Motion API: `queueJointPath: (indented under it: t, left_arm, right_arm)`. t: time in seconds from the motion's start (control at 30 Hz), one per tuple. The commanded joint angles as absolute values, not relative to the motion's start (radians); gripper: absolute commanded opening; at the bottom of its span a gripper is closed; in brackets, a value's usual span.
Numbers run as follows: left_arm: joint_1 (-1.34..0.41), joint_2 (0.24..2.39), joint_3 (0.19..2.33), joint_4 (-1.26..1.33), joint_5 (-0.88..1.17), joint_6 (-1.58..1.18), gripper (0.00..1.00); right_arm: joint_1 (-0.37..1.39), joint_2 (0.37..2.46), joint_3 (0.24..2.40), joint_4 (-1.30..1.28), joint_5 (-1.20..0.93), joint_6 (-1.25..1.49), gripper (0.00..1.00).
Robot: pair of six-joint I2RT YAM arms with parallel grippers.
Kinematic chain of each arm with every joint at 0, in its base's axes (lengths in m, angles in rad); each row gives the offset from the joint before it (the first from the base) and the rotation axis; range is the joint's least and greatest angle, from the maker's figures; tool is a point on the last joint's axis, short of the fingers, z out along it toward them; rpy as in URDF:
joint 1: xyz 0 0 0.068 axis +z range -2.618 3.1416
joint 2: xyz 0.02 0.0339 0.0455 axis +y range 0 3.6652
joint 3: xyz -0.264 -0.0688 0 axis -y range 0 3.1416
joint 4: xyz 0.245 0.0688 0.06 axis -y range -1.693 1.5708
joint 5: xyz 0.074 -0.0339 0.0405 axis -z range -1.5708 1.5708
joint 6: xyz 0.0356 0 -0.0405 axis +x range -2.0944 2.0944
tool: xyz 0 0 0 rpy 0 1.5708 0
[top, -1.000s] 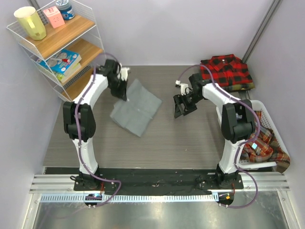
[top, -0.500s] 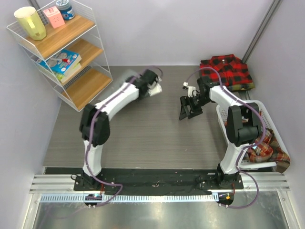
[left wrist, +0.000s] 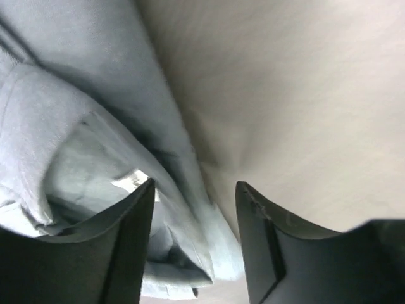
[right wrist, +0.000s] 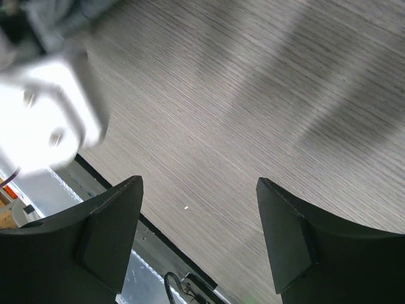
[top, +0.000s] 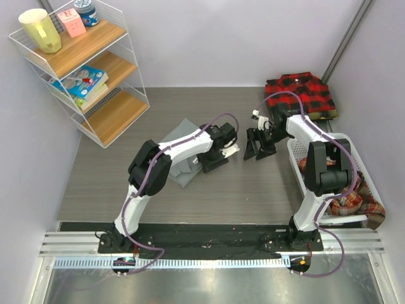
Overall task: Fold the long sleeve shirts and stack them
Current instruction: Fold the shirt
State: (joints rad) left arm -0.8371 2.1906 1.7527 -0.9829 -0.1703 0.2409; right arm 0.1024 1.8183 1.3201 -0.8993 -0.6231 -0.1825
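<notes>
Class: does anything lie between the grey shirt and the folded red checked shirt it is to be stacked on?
Yes. In the top view the open right pincer and the right arm sit over the table, between the grey shirt and the red checked shirt.

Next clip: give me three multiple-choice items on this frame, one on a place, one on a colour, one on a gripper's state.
1. Where on the table does the red-and-black checked shirt lie?
A near left corner; B far right corner; C centre.
2. What colour is the cloth at the left gripper?
A grey; B orange; C red.
3. The right gripper is:
A shut on a shirt; B open and empty; C out of view.

Answers:
1. B, the top view shows it at the far right corner.
2. A, the left wrist view shows the grey shirt there.
3. B, its fingers stand apart over bare table.
</notes>
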Motion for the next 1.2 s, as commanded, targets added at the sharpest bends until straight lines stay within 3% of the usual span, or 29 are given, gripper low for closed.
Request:
queueJointPath:
  t: [0.0,0.27,0.4,0.7,0.83,0.93,0.97,1.03,1.17]
  left_arm:
    - [-0.851,2.094,1.89,-1.126,0.147,0.144,0.56]
    - [-0.605,1.939,1.881,-1.282,0.187,0.484,0.49]
    - [-0.519,1.899,1.729,-1.189,0.163,0.661,0.47]
    - [-0.54,1.956,1.41,-0.971,0.11,0.715,0.35]
    - [-0.728,1.999,1.382,-0.986,0.262,0.506,0.3]
    - [-0.906,2.02,1.475,-0.936,0.438,0.26,0.32]
    - [-0.928,2.028,1.529,-0.933,0.556,0.203,0.37]
    - [-0.916,2.013,1.636,-0.895,0.658,0.131,0.41]
    - [-0.78,1.786,1.606,-0.764,0.729,0.037,0.59]
  right_arm:
    - [0.097,1.753,1.322,-0.914,-0.646,-0.184,0.78]
    - [0.095,1.736,1.284,-0.904,-0.713,-0.166,0.79]
    - [0.095,1.741,1.266,-0.884,-0.758,-0.123,0.79]
    - [0.08,1.72,1.249,-0.876,-0.724,-0.115,0.8]
    - [0.038,1.747,1.284,-0.896,-0.697,-0.129,0.8]
    - [0.017,1.791,1.353,-0.911,-0.666,-0.138,0.81]
    - [0.017,1.805,1.374,-0.919,-0.66,-0.146,0.81]
    - [0.017,1.831,1.436,-0.937,-0.655,-0.149,0.81]
    - [0.035,1.887,1.5,-0.945,-0.641,-0.155,0.81]
